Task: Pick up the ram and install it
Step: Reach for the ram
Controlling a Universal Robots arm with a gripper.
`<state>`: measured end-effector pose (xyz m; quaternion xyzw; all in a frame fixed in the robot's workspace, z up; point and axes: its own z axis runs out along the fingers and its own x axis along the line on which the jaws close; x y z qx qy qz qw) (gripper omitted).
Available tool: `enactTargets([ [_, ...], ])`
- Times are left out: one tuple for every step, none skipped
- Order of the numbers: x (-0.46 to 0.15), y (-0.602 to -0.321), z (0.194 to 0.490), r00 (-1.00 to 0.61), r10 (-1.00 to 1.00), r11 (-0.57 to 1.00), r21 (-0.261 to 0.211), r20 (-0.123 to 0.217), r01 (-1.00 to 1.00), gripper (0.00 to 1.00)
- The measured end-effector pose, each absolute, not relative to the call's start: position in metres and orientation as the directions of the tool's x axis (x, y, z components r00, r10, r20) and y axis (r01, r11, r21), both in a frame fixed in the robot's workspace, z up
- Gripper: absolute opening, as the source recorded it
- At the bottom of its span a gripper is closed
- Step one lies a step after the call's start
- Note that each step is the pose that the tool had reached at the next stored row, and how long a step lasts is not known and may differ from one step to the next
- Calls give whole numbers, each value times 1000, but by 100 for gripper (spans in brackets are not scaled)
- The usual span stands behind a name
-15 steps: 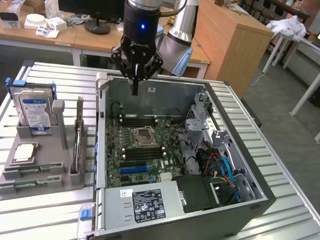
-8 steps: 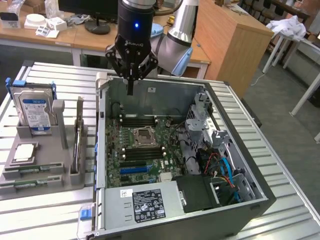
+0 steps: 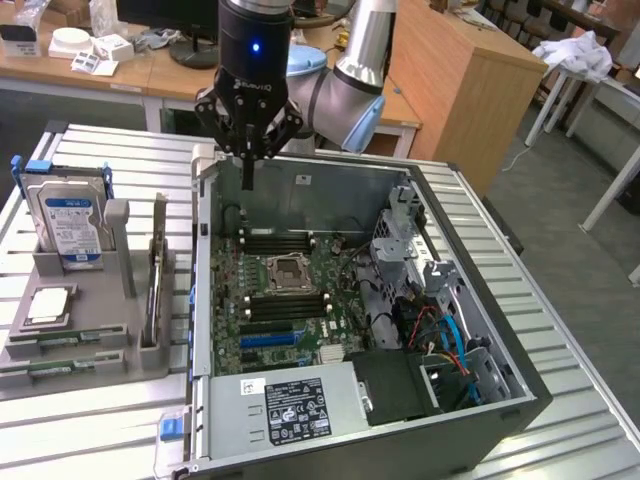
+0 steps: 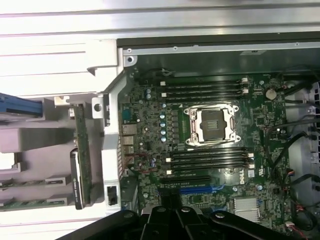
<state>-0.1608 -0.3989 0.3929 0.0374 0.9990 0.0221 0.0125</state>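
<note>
In the exterior view, the gripper (image 3: pixel 247 178) is hovering above a corner of the open computer case (image 3: pixel 340 190), its fingers pressing together on nothing. The ram (image 3: pixel 157 272) is standing on edge in a grey holder (image 3: pixel 120 330) just outside the case. In the wrist view, the gripper (image 4: pixel 176 216) is hanging over the case's motherboard (image 4: pixel 150 125). The ram (image 4: pixel 82 150) is sitting beside the case wall, well apart from the gripper.
</note>
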Motion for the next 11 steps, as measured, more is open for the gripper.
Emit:
enactTargets([
  [-163,-399,393,-997,75,996,45,-23,74,11],
  [-166,-399,393,-997,75,996,45,-23,74,11],
  [-168,-399,393,-997,75,996,45,-23,74,11],
  [-171,-399,393,-997,75,996,45,-23,74,11],
  [-174,-399,393,-997,75,996,45,-23,74,11],
  [-176,-399,393,-997,75,996,45,-23,74,11],
  [-179,-399,393,-997,75,996,45,-23,74,11],
  [-182,-399,393,-997,75,996,45,-23,74,11],
  [-184,-399,393,-997,75,996,45,-23,74,11],
  [-187,-399,393,-997,75,996,45,-23,74,11],
  [-190,-399,393,-997,75,996,45,-23,74,11],
])
